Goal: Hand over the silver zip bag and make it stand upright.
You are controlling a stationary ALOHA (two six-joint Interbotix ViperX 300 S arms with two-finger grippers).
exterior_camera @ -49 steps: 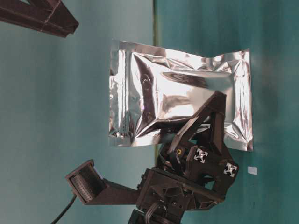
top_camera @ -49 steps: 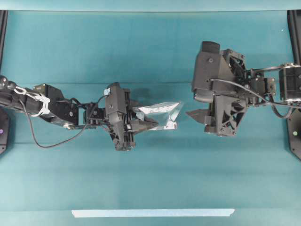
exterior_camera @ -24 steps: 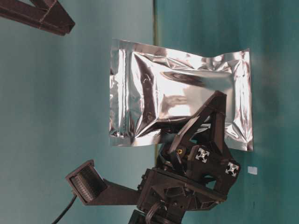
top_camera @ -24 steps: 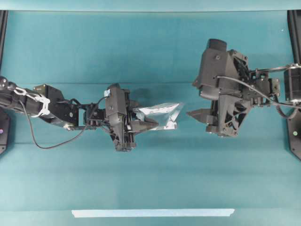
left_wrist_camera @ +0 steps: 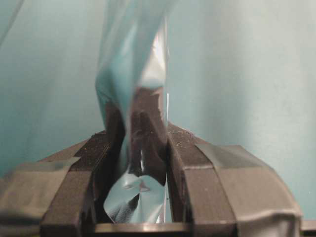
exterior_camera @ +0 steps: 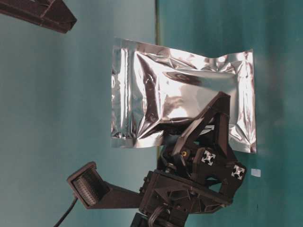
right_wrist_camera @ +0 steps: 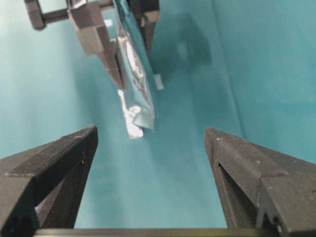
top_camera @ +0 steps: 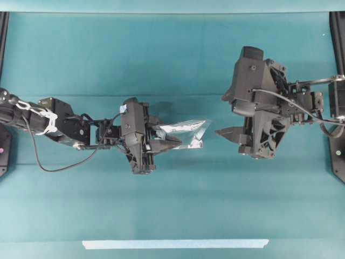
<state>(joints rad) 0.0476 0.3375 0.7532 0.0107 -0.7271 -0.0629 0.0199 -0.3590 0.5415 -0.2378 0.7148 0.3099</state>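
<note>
Teal bench (top_camera: 172, 205) lay beneath both arms. Left gripper (top_camera: 171, 141) pinched the silver zip bag (top_camera: 186, 134) by one edge, holding it upright on the bench; right gripper (top_camera: 229, 131) gaped wide and empty, just beside it.

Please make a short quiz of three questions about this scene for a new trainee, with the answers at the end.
1. True or false: the left tool is shut on the silver zip bag.
2. Is the right tool A) open and apart from the bag, or B) closed on the bag?
3. What pale thing lies along the near edge of the table in the overhead view?

Key: 1 true. 2 A. 3 a tape strip.
</note>
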